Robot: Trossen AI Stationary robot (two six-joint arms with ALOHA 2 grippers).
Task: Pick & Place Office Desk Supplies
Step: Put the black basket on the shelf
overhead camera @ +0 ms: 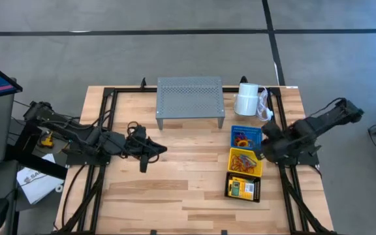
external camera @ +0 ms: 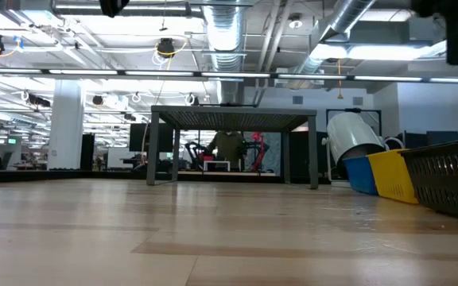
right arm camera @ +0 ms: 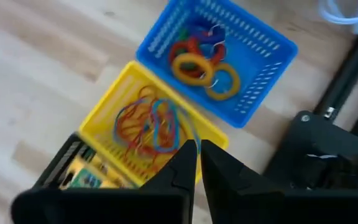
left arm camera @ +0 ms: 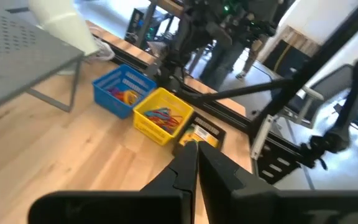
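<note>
three baskets [overhead camera: 246,162] in row beside shelf [overhead camera: 190,101]

We see a grey perforated metal shelf [overhead camera: 190,98] standing at the tabletop's [overhead camera: 175,189] far edge, mid-width. A white lamp-like device [overhead camera: 247,99] sits just beside it toward the far right corner, its white cord touching it.

arms: dark, jointed | left claw [left arm camera: 196,163]: two black tapered fingers
</note>
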